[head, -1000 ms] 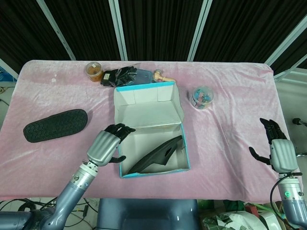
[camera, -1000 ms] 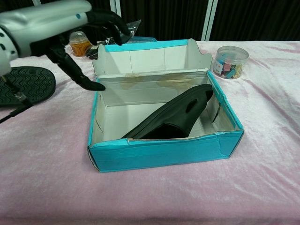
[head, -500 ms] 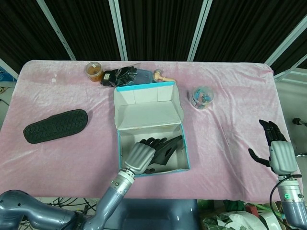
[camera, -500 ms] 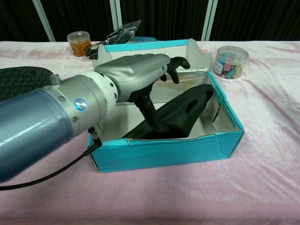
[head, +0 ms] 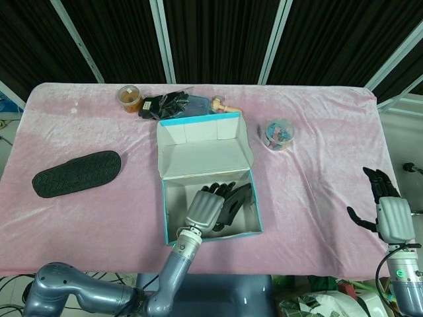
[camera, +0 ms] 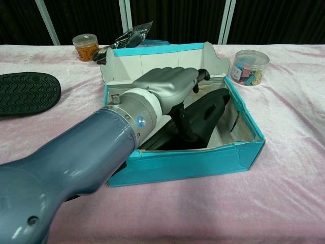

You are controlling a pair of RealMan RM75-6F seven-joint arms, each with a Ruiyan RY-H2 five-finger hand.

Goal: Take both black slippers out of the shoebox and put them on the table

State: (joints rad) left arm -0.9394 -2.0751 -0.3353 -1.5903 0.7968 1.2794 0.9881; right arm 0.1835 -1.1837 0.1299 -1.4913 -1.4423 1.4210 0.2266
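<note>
One black slipper (head: 76, 172) (camera: 25, 91) lies sole up on the pink table, at the left. The other black slipper (head: 239, 198) (camera: 212, 108) leans tilted inside the open teal shoebox (head: 206, 153) (camera: 203, 162). My left hand (head: 205, 209) (camera: 166, 86) is down in the box over this slipper, its fingers stretched across the upper and the thumb pointing down against the slipper's side; no closed grip shows. Part of the slipper is hidden behind the hand and forearm. My right hand (head: 390, 215) hovers at the table's right edge, fingers apart, holding nothing.
At the back of the table stand an orange-filled jar (head: 129, 98) (camera: 85, 47), a black plastic-wrapped bundle (head: 166, 104) and a small toy (head: 221, 105). A clear tub of coloured clips (head: 277, 134) (camera: 249, 66) sits right of the box. The box lid flap stands up behind.
My left hand has moved from outside the box's left wall into the box and settled lower over the slipper. The right hand stayed about where it was at the right edge.
</note>
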